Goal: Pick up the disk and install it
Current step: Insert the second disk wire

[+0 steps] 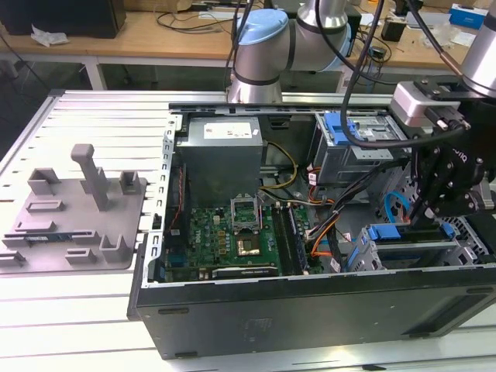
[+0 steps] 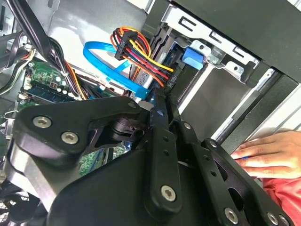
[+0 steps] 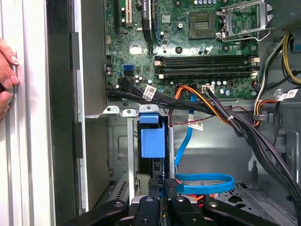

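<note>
So the disk [image 1: 385, 232] is already down in the grey metal drive cage [image 1: 403, 260], which sits at about 4 o'clock from the green motherboard [image 1: 232, 236] in the exterior view. It's standing on edge. You mostly see the blue plastic carrier at its ends and a dark strip between them. In that view its long axis runs 9 to 3 o'clock, along the front wall of the case [image 1: 310, 310]. In the first wrist view the same disk [image 3: 153, 139] runs straight away from the camera, and the chunky blue carrier end points toward the board.

The gripper [image 1: 428, 208] hangs right over the disk's top edge, toward its 3 o'clock end. It's black and bony-looking, all linkage bars and silver screw heads. In both wrist views [image 3: 163, 181] [image 2: 157, 101] it's right down at the disk. Honestly I can't tell whether it's clamped on the disk or only resting against it.

A glossy flat blue cable [image 3: 202, 182] loops just beside the cage. A bundle of red, yellow and orange wires [image 2: 141, 54] runs to a black plug close by.

A person's hand [image 3: 5, 75] is over the ribbed aluminium table [image 1: 77, 310], just outside the case wall. Way over at 9 o'clock sits the matte grey plastic fixture tray [image 1: 74, 213] with its upright posts.
</note>
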{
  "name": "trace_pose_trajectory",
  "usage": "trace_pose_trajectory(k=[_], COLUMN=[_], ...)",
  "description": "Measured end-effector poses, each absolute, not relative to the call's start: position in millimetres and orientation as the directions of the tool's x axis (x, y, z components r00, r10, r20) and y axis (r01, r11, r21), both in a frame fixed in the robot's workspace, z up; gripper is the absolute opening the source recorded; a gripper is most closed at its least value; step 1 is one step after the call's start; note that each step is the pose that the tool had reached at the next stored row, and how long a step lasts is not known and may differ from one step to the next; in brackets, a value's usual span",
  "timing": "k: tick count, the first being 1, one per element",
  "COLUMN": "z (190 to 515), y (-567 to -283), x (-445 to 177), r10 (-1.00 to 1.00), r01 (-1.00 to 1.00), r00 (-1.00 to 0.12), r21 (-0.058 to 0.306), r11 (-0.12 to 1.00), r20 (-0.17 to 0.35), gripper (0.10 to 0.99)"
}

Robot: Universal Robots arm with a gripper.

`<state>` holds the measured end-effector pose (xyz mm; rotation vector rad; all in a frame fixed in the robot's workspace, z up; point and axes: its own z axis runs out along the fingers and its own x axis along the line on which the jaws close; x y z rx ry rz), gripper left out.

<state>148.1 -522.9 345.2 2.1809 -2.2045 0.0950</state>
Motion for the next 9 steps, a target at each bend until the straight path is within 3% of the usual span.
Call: trace_pose_trajectory(k=[9], z=[343.3], y=[-522.9], x=[148.1], r10=[-0.997], r01=[-1.000], r00=[-0.011], r21=[-0.016], r11=[0.010], r20=[0.071], gripper=[0.161])
